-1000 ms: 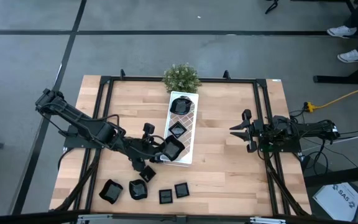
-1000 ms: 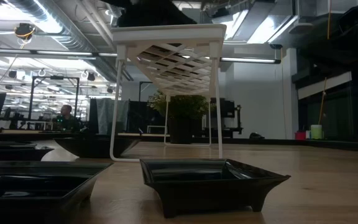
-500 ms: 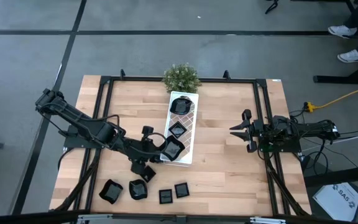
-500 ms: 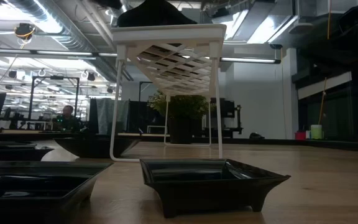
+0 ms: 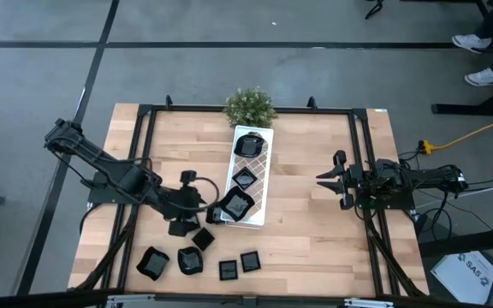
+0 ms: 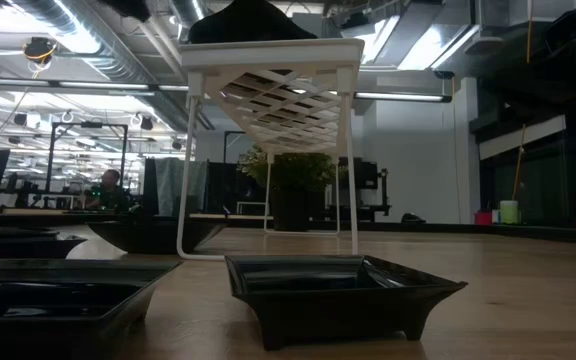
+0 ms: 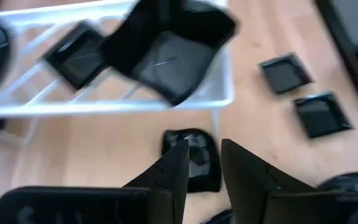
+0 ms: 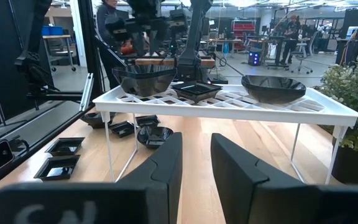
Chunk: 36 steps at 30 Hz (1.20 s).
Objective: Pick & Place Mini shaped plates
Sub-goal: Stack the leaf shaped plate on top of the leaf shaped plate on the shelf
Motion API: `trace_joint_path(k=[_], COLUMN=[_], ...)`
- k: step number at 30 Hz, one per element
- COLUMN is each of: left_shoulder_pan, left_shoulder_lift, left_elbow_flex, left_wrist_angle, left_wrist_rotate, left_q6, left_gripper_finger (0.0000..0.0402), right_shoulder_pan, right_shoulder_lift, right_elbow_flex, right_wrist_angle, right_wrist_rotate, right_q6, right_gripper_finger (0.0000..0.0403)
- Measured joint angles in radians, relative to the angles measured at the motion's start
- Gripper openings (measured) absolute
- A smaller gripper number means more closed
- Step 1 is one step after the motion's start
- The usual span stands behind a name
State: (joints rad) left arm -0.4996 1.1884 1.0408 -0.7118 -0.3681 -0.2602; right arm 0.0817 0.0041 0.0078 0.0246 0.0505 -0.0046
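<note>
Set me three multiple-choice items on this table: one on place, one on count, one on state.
1. The potted plant stands
A. at the white tray's end away from the loose plates
B. among the loose plates
C. beside the right gripper

2. Black plates on the white tray:
A. one
B. three
C. six

3. The left gripper holds
A. a plate
B. the plant
C. nothing

Answers:
1 A, the plant touches the tray's far end in the high view.
2 B, the right wrist view shows three in a row.
3 C, its fingers stand apart with nothing gripped between them.
</note>
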Motion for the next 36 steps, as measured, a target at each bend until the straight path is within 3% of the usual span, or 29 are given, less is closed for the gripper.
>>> trace_joint_path(k=[9,21,36], left_shoulder_pan=[-0.056,-0.055,-0.055], left_shoulder_lift=[-0.074,-0.124,-0.125], left_elbow_flex=[-0.173,-0.439,-0.462], left_wrist_angle=[0.024,0.238,0.246], left_wrist_rotate=[-0.153,-0.133,-0.129], left_q6=[-0.218,-0.449,-0.556], left_gripper_finger=[0.0087,0.0084,0.0082], right_shoulder_pan=[0.0,0.0,0.0], right_shoulder_lift=[0.0,0.0,0.0], right_elbow_flex=[0.0,0.0,0.0], right_wrist_angle=[0.0,0.0,0.0], right_wrist_rotate=[0.0,0.0,0.0], right_q6=[0.0,0.0,0.0], right_gripper_finger=[0.0085,0.0085,0.0085])
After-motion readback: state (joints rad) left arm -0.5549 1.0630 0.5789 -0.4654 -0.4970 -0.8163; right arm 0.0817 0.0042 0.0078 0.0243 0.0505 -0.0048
